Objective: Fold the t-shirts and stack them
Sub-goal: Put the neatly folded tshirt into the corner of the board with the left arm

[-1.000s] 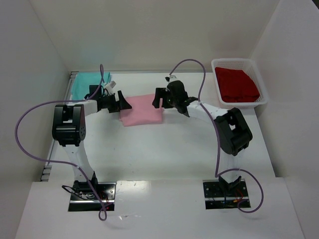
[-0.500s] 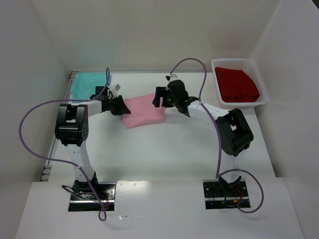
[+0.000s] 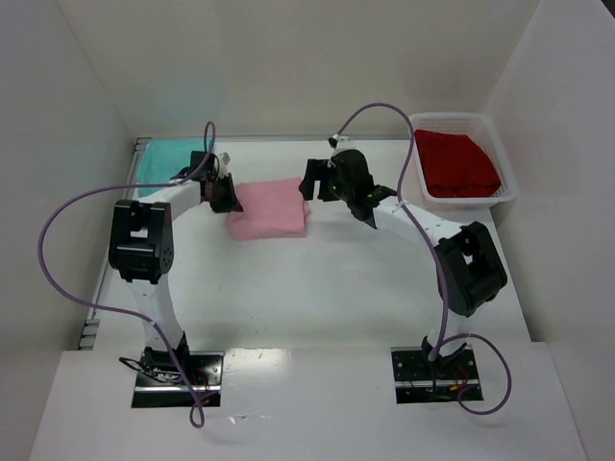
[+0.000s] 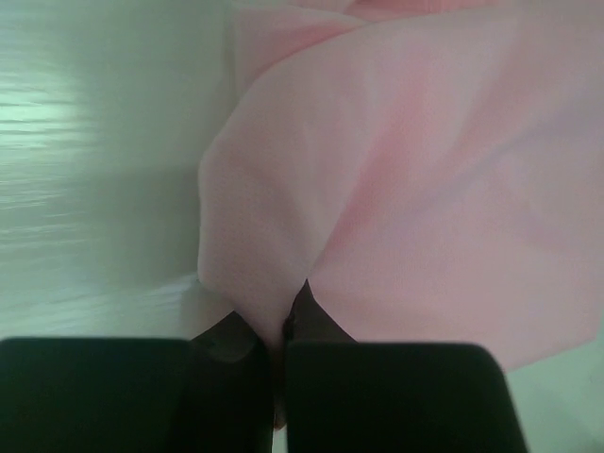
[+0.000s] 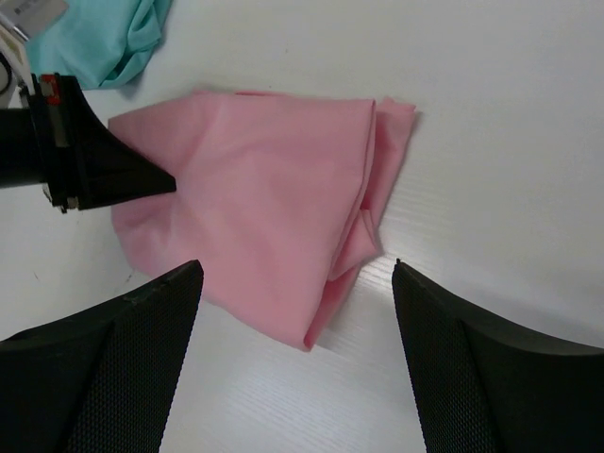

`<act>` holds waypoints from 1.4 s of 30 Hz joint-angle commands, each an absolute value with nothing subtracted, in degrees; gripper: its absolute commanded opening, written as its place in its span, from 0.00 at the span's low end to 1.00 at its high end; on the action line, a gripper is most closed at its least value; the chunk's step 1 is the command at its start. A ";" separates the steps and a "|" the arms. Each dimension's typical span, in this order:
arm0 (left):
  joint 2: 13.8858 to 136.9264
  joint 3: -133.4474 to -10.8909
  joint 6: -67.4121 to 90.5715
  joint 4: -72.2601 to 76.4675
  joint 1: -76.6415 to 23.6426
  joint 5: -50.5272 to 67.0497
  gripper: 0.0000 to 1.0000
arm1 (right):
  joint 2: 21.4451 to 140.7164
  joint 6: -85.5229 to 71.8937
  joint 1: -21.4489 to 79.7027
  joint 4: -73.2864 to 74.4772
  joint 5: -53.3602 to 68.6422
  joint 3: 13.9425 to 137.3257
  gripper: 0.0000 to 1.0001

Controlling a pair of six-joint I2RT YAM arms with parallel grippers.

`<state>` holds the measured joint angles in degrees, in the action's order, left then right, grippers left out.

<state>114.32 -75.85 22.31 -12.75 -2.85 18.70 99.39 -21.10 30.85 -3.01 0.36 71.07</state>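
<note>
**Top external view**
- Item: your pink t-shirt [image 3: 271, 208], a folded bundle lying on the table [image 3: 317, 288].
- Your left gripper [image 3: 223, 195] is at the bundle's left edge, against the cloth.
- Your right gripper [image 3: 315, 182] is at the bundle's far right corner. You cannot tell from here whether it touches the cloth.
- The teal t-shirt [image 3: 168, 158] lies to the left of and beyond the pink one, apart from it.
- The red t-shirt [image 3: 456, 163] lies in a white basket [image 3: 507, 192], well to the right of the pink one.

**Left wrist view**
- The pink t-shirt [image 4: 425, 189] fills the centre and right.
- Your left gripper [image 4: 280, 332] has its fingers [image 4: 226, 387] pressed together, pinching a tuck of the shirt's edge.
- Bare table [image 4: 94, 189] shows to the shirt's left.

**Right wrist view**
- Your right gripper [image 5: 294, 272] stands wide apart and holds nothing.
- The pink t-shirt [image 5: 255, 189] lies between and beyond its fingers, with layered folds showing along its right side.
- The left gripper [image 5: 160, 177] meets the shirt's left edge with its tip clamped on the cloth.
- The teal t-shirt [image 5: 104, 38] lies beyond the pink one's left corner, apart from it.
</note>
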 commanded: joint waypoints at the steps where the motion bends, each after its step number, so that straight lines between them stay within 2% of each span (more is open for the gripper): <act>1: 110.13 -83.12 20.13 -20.12 -3.60 4.53 0.00 | 95.46 -19.69 30.50 -5.98 -1.85 70.31 0.86; 8: 113.72 -93.24 17.14 -26.89 -6.41 -14.30 0.00 | 94.39 -19.16 30.50 -5.98 -2.99 69.79 0.86; 15: 118.91 -103.17 14.60 -28.74 -6.94 -23.71 0.00 | 93.87 -19.16 29.98 -5.98 -3.52 69.79 0.86; 22: 124.62 -112.05 14.06 -30.15 -5.89 -29.70 0.00 | 93.35 -18.63 29.36 -5.45 -4.13 69.26 0.86; 37: 122.26 -113.82 6.86 -23.12 -1.85 -38.58 0.00 | 92.81 -19.16 28.21 -5.45 -4.13 68.73 0.86; 42: 121.73 -113.82 6.86 -21.18 -0.09 -38.06 0.00 | 92.81 -19.16 28.21 -5.45 -3.08 68.73 0.86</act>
<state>124.62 -111.68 8.69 -24.27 -1.56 -35.79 95.59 -19.62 28.45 -2.94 -2.63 69.67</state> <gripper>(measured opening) 0.020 0.863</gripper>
